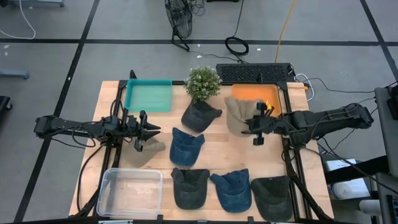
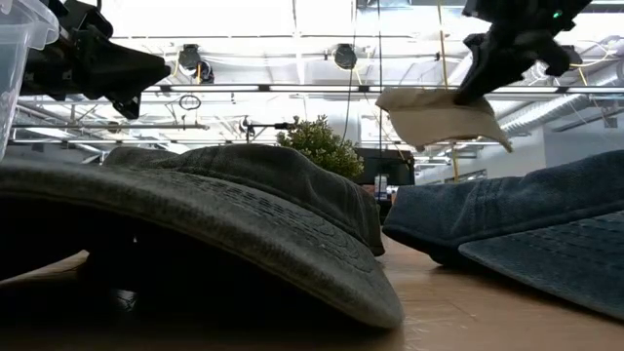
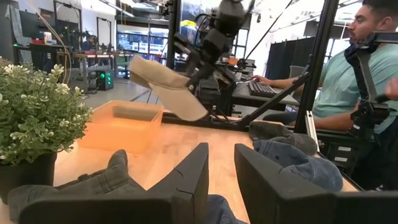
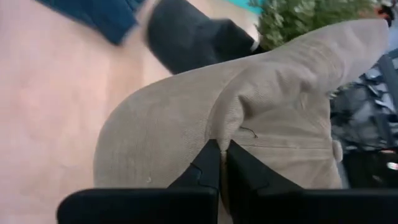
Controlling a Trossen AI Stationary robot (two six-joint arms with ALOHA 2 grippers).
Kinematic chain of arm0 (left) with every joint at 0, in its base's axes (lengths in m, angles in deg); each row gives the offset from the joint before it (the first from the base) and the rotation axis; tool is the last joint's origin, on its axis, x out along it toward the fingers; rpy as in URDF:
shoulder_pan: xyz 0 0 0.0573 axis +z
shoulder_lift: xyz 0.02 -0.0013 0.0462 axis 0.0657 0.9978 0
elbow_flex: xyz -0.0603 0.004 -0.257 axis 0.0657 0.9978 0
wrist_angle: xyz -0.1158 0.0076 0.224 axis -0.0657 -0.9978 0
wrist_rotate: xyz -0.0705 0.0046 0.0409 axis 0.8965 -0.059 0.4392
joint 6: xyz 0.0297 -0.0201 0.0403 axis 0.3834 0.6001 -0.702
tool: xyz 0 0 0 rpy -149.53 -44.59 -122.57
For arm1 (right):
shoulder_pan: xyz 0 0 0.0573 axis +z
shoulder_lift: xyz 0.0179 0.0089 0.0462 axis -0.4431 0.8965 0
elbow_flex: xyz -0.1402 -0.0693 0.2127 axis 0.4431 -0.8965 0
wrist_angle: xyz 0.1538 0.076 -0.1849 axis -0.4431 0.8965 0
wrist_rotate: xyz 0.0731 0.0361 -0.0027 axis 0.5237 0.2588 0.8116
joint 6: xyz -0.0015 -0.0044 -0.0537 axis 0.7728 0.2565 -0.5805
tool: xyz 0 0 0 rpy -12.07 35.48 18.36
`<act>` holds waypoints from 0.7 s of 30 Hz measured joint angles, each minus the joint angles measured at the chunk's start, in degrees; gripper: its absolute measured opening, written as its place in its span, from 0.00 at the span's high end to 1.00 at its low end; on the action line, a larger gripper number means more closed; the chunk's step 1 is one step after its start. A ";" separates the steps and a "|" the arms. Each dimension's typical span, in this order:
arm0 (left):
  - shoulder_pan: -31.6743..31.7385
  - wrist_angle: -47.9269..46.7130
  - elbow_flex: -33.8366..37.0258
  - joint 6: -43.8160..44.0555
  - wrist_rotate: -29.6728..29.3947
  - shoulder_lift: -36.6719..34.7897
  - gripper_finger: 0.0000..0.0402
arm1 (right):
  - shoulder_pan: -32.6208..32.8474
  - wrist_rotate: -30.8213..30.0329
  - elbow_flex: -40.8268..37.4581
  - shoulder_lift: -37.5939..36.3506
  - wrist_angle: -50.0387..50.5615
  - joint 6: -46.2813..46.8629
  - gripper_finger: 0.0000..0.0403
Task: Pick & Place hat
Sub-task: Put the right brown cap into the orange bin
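Seen from above, the right gripper (image 1: 257, 124) sat over the far right part of the counter (image 1: 214, 158), at the near edge of the orange tray (image 1: 255, 93), with a tan hat (image 1: 239, 115) under it. That view alone did not show whether the hat lay on the wood or hung clear. The low view settled it: the tan hat (image 2: 439, 117) hung in the air beneath the right gripper (image 2: 485, 73), well above the counter. The right wrist view gave the grip itself, the two dark fingers (image 4: 211, 171) pressed together on a pinched fold of the tan hat (image 4: 249, 124), so the jaws were closed on the fabric. The left wrist view showed the same lifted hat (image 3: 168, 87) from across the counter, with the orange tray (image 3: 121, 127) below and behind it, and a seated person (image 3: 348, 68) at a keyboard beyond the counter.

The left gripper (image 1: 148, 132) waited over the left side of the counter, just above another tan hat (image 1: 144, 152); its own wrist view showed its fingers (image 3: 193, 174) standing slightly apart with nothing between them.

Only the high view laid out the rest: a potted plant (image 1: 203, 84), a green tray (image 1: 149, 94), a clear bin (image 1: 130, 190), and dark and blue caps in rows, among them a blue cap (image 1: 186, 146) at the middle.
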 joint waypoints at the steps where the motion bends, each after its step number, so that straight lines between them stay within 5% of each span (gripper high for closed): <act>1: 0.00 0.00 0.00 0.00 0.00 0.00 0.78 | -1.83 0.58 0.04 0.00 -0.06 -2.14 1.00; 12: 0.00 -1.03 0.00 -0.71 0.02 -0.01 0.78 | -21.37 0.88 0.06 -0.02 -3.26 -25.32 1.00; 21: 0.00 -2.39 0.00 -1.93 0.02 -0.02 0.78 | -35.59 13.13 -0.64 -0.04 -3.64 -32.51 1.00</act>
